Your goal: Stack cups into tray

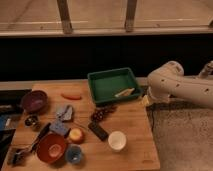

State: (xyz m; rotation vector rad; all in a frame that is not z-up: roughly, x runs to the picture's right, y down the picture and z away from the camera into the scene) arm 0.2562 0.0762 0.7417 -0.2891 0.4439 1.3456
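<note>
- Tray (107,86), green plastic, far centre of table (135,130): rigid, holds no cup. The hand (126,92) is beside it, off to its right, fingers spread, gripping nothing.
- Cream-white cup (117,140), near centre: empty, likely light and stiff; take by the rim.
- Orange-yellow fruit (76,134) and blue cup (74,154), near left: cup's contents unclear.
- Dark metallic cup (32,120), left edge: probably slippery.

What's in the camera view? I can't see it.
The robot's gripper hovers at the right edge of the green tray. A white cup, orange-yellow fruit, blue cup and dark cup stand apart on the wooden table, outside it.
</note>
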